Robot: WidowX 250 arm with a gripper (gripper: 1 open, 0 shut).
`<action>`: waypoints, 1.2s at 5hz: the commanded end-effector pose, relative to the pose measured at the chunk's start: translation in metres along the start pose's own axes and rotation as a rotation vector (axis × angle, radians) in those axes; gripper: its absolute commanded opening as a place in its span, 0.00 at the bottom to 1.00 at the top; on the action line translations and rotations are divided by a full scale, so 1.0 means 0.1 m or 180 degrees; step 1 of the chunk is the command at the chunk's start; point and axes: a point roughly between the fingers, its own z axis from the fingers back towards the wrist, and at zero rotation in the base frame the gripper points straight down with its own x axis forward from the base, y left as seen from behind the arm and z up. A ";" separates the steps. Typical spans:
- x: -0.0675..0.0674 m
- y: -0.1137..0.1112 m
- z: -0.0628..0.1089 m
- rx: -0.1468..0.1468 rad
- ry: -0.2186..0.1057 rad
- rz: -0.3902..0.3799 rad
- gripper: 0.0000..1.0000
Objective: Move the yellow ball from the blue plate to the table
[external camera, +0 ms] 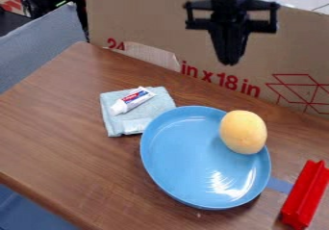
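Observation:
The yellow ball (243, 132) rests on the right side of the blue plate (190, 168), which lies on the brown table (58, 114). My gripper (232, 57) hangs from a black arm, well above the plate's far rim and a little left of the ball. It touches nothing. Its dark fingers point down and read as one tapering shape. No gap shows between them, and nothing is held.
A pale blue-green folded cloth (126, 116) with a small white tube (139, 100) on it lies left of the plate. A cardboard box (276, 51) printed in red stands along the back. A red object (306, 193) lies at the right edge.

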 end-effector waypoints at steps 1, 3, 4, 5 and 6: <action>0.17 -0.01 0.28 -0.0046 -0.0128 -0.0006 1.00; 0.04 -0.24 0.02 -0.0188 -0.0021 0.0288 1.00; 0.06 -0.37 -0.15 -0.0110 -0.0109 0.0681 1.00; -0.04 -0.35 -0.27 -0.0031 0.0040 0.0880 1.00; -0.17 -0.29 -0.53 -0.0031 -0.0040 0.1146 1.00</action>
